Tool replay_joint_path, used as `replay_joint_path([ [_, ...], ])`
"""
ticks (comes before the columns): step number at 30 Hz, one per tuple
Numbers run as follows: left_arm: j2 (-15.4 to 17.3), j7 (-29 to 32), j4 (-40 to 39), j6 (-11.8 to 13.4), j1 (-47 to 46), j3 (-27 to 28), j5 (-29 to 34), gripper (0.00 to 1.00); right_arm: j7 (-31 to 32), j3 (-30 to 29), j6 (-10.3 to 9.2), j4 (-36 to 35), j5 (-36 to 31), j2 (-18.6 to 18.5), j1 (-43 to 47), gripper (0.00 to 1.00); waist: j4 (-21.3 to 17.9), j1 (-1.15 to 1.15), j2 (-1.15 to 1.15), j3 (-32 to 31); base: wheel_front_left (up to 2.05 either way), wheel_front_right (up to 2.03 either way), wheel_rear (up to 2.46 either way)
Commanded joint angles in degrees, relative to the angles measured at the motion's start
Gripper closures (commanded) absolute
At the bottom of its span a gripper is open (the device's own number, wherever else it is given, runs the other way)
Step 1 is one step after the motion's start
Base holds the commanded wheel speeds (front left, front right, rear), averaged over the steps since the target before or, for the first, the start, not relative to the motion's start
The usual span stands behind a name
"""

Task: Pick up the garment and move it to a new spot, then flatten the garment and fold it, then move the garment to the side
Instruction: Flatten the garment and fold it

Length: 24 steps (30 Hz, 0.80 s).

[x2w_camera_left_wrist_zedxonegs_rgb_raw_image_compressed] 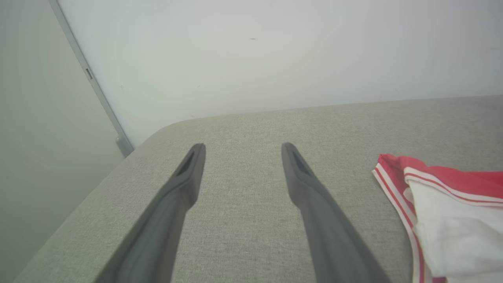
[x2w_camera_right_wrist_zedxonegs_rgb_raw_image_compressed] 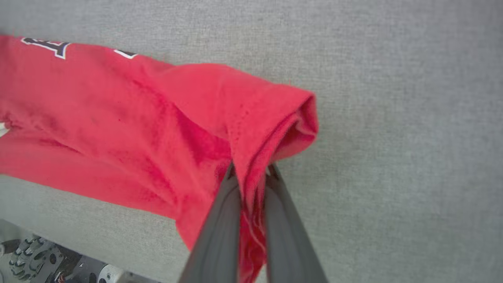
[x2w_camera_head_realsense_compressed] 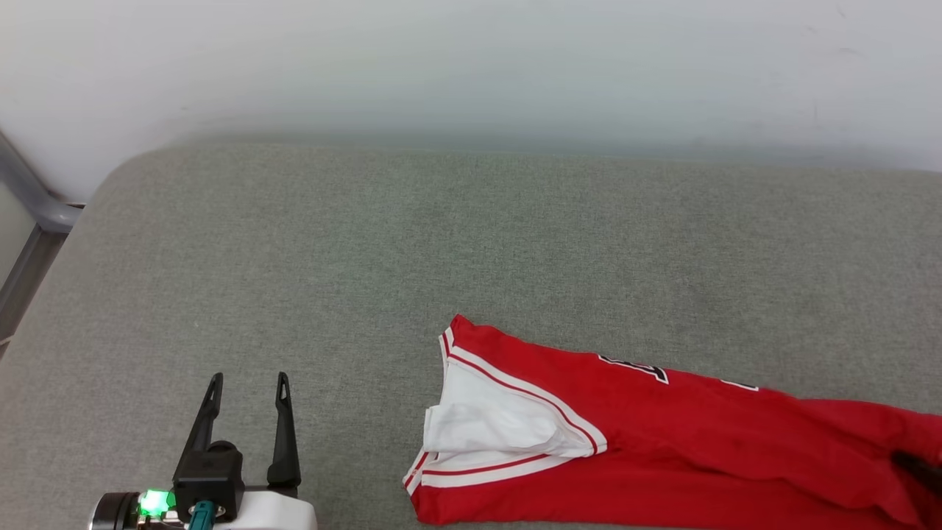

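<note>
Obs.: the garment (x2w_camera_head_realsense_compressed: 662,434) is lying as a long, narrow red band on the grey cushion (x2w_camera_head_realsense_compressed: 294,243). Its long axis is running left to right across the robot's front. The white sleeve (x2w_camera_head_realsense_compressed: 493,427) and striped trim are sitting at the left end of the band, and the plain red end is pointing right.

The right gripper (x2w_camera_right_wrist_zedxonegs_rgb_raw_image_compressed: 251,169) is clamping that red end. Both fingers are pressing together on a bunched fold, and the cloth around the pinch is rising into a small ridge (the rest is looking flat on the surface). The grip is therefore sitting at one extreme of the long axis. In my judgement, a pull to the right would be running along the band rather than across it.

The left gripper (x2w_camera_head_realsense_compressed: 249,383) is hanging with its jaws wide apart and holding nothing. It is over bare cushion to the left of the sleeve end, near it but clear, which makes it the nearer arm for that end.

Room: open cushion is stretching behind the band toward the wall (x2w_camera_head_realsense_compressed: 471,59) and leftward to the rounded corner by the metal frame (x2w_camera_head_realsense_compressed: 33,199). The near edge is running close along the band's robot-side margin, so I am expecting little slack there.
</note>
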Motion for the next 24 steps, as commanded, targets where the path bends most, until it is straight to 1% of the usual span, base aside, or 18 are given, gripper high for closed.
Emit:
replay_joint_path([
  [1,-0.2,-0.3,0.1,-0.4,0.7,0.2,0.6,0.0,0.3,0.0,-0.07,-1.5,0.9,-0.5,0.8,1.0,-0.1,0.0,0.0,-0.3,0.0,0.0,0.0],
  [7,-0.9,-0.3,0.3,-0.9,1.3,0.9,1.4,0.0,1.3,-1.0,-0.06,-11.3,3.5,0.7,1.2,1.0,-0.4,0.0,0.0,-0.6,0.0,0.0,0.0],
  [11,-1.4,-0.3,0.1,-1.3,0.8,1.1,2.0,0.0,2.6,-1.0,-0.06,-17.9,2.8,2.5,-0.2,1.0,-0.2,0.0,0.0,-0.2,0.0,0.0,0.0],
  [15,-1.8,-0.3,0.2,-1.7,0.0,1.1,2.4,0.0,5.1,0.1,-0.06,-22.1,0.0,5.9,-2.5,1.0,0.2,0.0,0.0,0.4,0.0,0.0,0.0],
  [17,-1.9,-0.3,0.2,-1.8,-0.4,1.2,2.4,0.0,6.6,1.2,-0.06,-23.2,-1.9,8.2,-4.5,1.0,0.5,0.0,0.0,0.9,0.0,0.0,0.0],
  [20,-2.3,-0.3,0.3,-2.2,-0.9,1.1,2.6,0.0,9.1,3.8,-0.06,-23.7,-4.7,11.5,-8.0,1.0,0.9,0.0,0.0,1.7,0.0,0.0,0.0],
  [24,-2.8,-0.3,0.3,-2.6,-2.0,0.9,2.9,0.0,11.2,8.7,-0.06,-22.6,-9.0,15.9,-13.1,1.0,1.6,0.0,0.0,3.0,0.0,0.0,0.0],
])
